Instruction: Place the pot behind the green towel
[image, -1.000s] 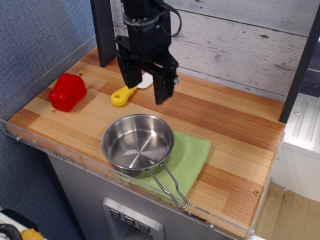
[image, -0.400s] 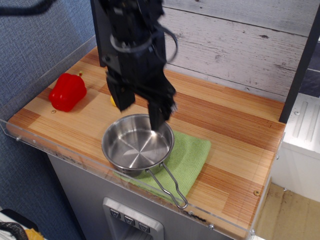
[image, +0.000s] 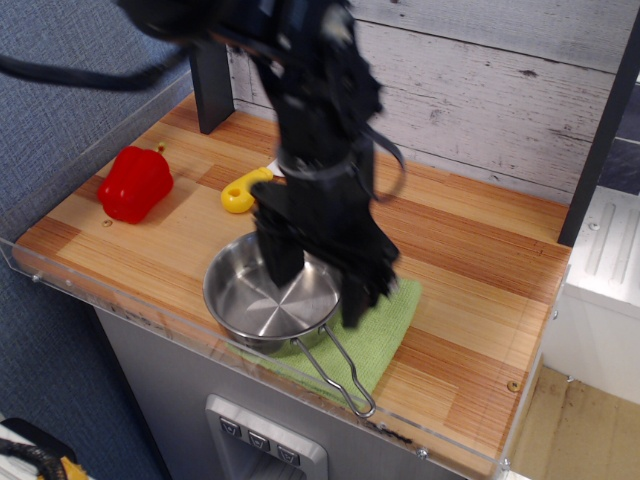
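The shiny steel pot (image: 255, 302) sits at the front of the wooden counter, resting partly on the green towel (image: 388, 322). Its thin wire handle (image: 340, 372) points toward the front edge. My black gripper (image: 315, 282) is open and hangs low over the pot's right rim. One finger (image: 279, 260) is over the pot's inside, the other finger (image: 360, 295) is outside the rim over the towel. The arm hides the pot's far right rim and part of the towel.
A red bell pepper (image: 135, 183) lies at the left. A yellow toy piece (image: 243, 190) lies behind the pot. A clear acrylic guard (image: 150, 310) lines the front edge. A grey plank wall (image: 480, 90) stands behind, and a dark post (image: 208, 85) stands at back left.
The gripper has come forward from the back of the counter, down and to the right, and now straddles the pot's right rim. The pot and towel have not moved.
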